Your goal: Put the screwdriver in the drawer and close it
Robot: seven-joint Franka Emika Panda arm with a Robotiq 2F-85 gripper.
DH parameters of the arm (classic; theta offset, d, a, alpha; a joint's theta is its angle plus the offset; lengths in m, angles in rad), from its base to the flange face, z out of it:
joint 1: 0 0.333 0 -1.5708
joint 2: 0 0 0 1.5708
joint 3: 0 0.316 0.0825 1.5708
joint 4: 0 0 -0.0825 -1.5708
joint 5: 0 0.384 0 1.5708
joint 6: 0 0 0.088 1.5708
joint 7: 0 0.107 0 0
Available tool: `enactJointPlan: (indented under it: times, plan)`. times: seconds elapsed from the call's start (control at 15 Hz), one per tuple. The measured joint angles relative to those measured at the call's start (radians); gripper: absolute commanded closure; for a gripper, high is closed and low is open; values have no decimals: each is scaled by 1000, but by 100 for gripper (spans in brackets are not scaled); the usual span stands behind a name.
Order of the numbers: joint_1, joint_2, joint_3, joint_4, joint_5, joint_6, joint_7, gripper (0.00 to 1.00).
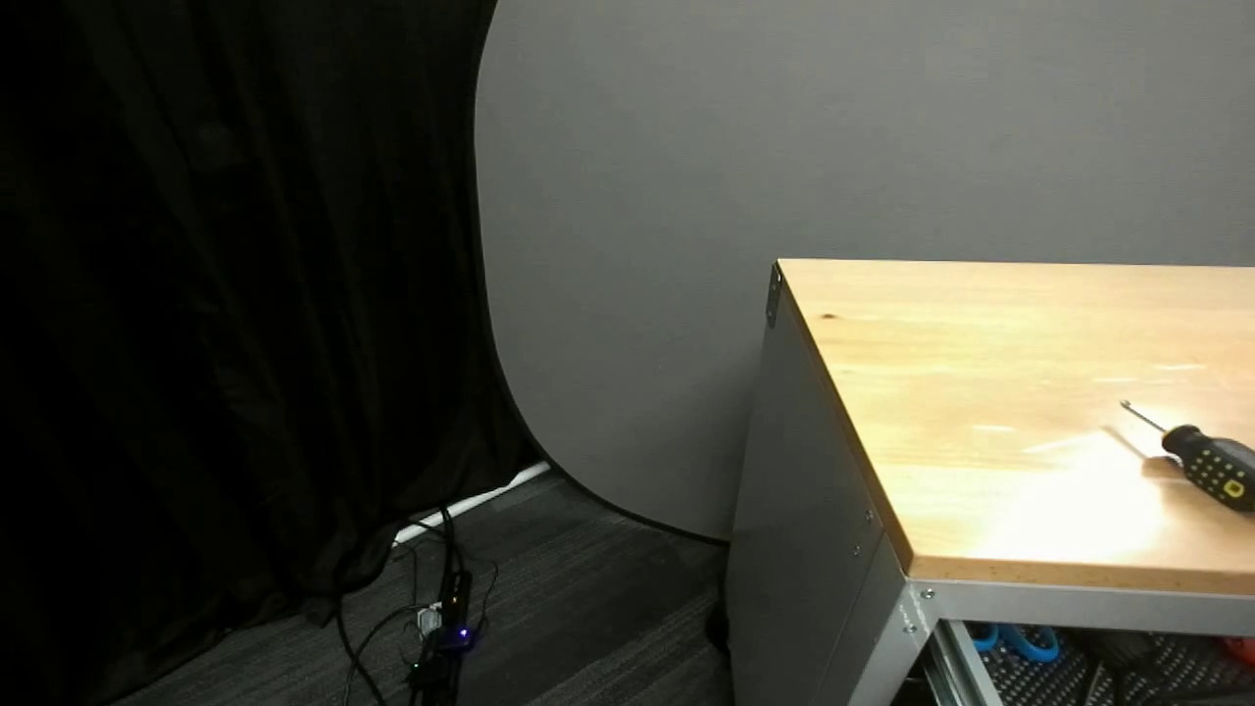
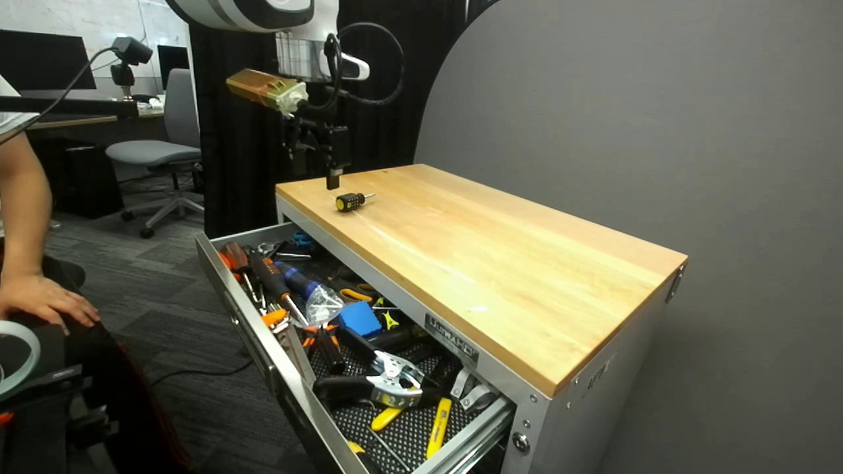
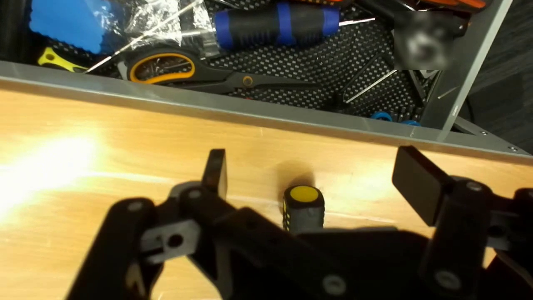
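The screwdriver is short, with a black handle dotted yellow and a thin metal shaft. It lies on the wooden cabinet top near the drawer-side edge, and shows in an exterior view at the right. In the wrist view only the yellow-capped handle end shows; my gripper's body hides the rest. My gripper is open and empty, its fingers apart on either side of the handle end. In an exterior view my gripper hangs above the top, close to the handle. The drawer is pulled out.
The drawer holds many tools, among them scissors, a blue block, a spring clamp and a blue-black screwdriver. A person's arm is at the left of an exterior view. The cabinet top is wood.
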Motion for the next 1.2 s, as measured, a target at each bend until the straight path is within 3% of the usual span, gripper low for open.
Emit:
enactJointPlan:
  times: [1.0,1.07,1.13,1.2]
  plan:
    - [17,186,0,76,-5,224,-2,0]
    - [17,193,0,77,-5,238,-2,25]
    - [18,199,-1,78,-6,249,-2,26]
    - [20,205,-2,78,-11,263,-2,34]
